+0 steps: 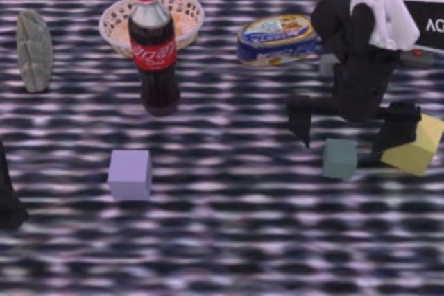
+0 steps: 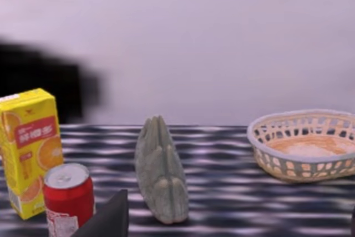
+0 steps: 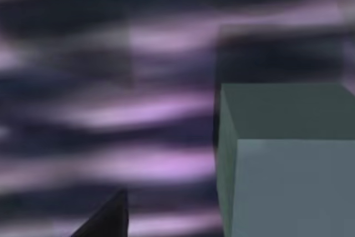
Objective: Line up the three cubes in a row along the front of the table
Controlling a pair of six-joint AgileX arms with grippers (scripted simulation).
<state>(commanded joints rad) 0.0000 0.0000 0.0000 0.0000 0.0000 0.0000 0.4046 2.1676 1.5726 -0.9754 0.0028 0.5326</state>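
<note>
**Desk:** Teal-green cube (image 1: 339, 158) sits at the top view's right, between the spread fingers of the right gripper (image 1: 350, 129) — why does the claw hang there?

**Photographer:** It hovers wide open over that cube, gripping nothing. One dark finger (image 1: 300, 119) stands at the cube's ten o'clock, the other (image 1: 399, 126) at its two o'clock, in front of the pale yellow cube (image 1: 418, 145). I judge it is lining up for a pick. The right wrist view shows the cube (image 3: 285, 162) filling one side, a fingertip (image 3: 108, 217) beside it and apart from it.

**Desk:** And the other two?

**Photographer:** Pale yellow is just beside the teal one, at its three o'clock, near the table (image 1: 243, 240) edge. The lavender cube (image 1: 130, 175) rests well apart, at nine o'clock. All three lie roughly in one band across the table, though unevenly spaced.

**Desk:** Which way do they point?

**Photographer:** Cubes have no long axis. Lavender and teal sit square to the table's edges; yellow is turned, a corner toward six o'clock.

**Desk:** Left arm?

**Photographer:** Parked at the far left edge — its gripper (image 1: 8, 199) barely shows, and I cannot tell its fingers' state.
</note>
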